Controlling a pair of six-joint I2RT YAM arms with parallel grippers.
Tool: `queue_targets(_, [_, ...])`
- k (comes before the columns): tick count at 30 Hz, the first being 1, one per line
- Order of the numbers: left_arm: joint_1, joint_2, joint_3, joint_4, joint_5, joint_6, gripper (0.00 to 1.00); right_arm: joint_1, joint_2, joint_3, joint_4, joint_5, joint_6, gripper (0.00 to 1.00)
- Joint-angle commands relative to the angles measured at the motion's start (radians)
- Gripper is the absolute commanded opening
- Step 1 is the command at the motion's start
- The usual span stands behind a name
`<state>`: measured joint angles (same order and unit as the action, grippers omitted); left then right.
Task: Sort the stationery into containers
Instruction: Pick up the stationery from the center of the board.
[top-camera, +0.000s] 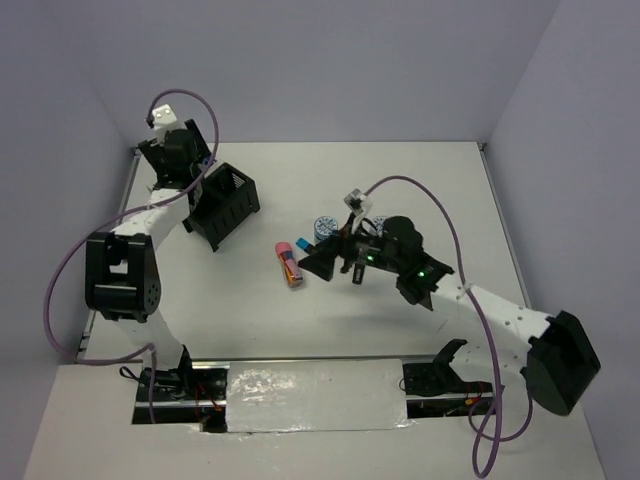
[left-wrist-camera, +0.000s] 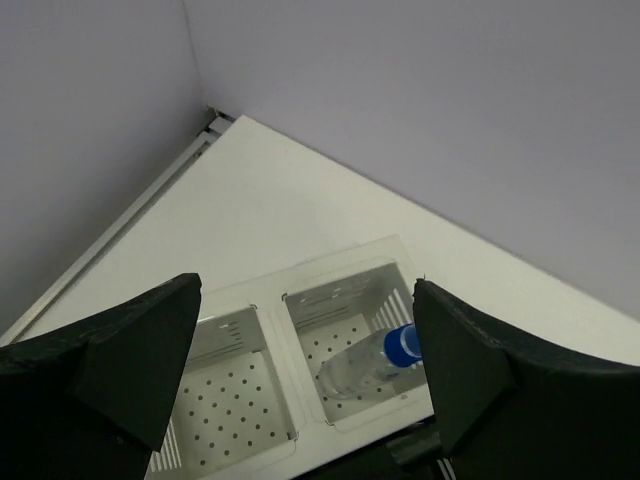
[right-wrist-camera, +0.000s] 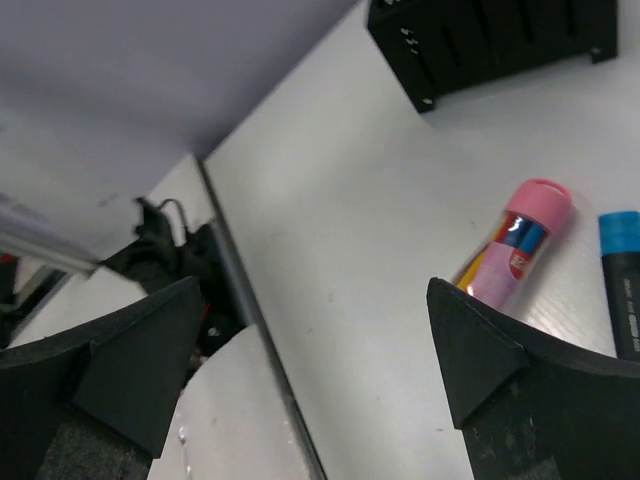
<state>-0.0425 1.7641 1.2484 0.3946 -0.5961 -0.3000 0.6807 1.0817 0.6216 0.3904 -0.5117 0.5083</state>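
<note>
A black mesh organiser (top-camera: 225, 205) stands toward the back-left of a white worktop (top-camera: 430, 190). Behind and to the left of the organiser, close to the corner where two walls meet, the left end effector (left-wrist-camera: 305, 320) hangs with its fingers spread wide, gripping nothing. Directly beneath it, a white basket sits with two compartments side by side. A clear blue-capped bottle (left-wrist-camera: 372, 362) lies tilted inside one of them.

To the organiser's right, the right end effector (right-wrist-camera: 312, 300) hovers over the worktop, fingers wide apart and empty. A pink tube (right-wrist-camera: 512, 248) and a blue-capped marker (right-wrist-camera: 622, 270) lie near one finger. A round blue-white tin (top-camera: 324, 226) sits just behind them. Open worktop runs from there to the right edge.
</note>
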Motion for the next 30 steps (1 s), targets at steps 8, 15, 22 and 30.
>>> queue_targets(8, [0.013, -0.245, 0.494, -0.982, 0.002, -0.422, 0.99, 0.151, 0.669, 0.502, -0.539, 0.565, -0.071, 1.0])
queue_targets(15, [0.01, -0.621, 0.172, -1.031, 0.249, -0.275, 0.99, 0.169, 0.87, 0.641, -0.594, 0.613, -0.079, 0.79])
queue_targets(22, [0.012, -0.845, -0.111, -1.014, 0.36, -0.203, 0.99, 0.217, 0.925, 0.644, -0.611, 0.614, -0.093, 0.39])
queue_targets(30, [0.01, -0.838, -0.23, -0.987, 0.527, -0.195, 0.99, 0.307, 0.951, 0.684, -0.783, 0.835, -0.07, 0.69])
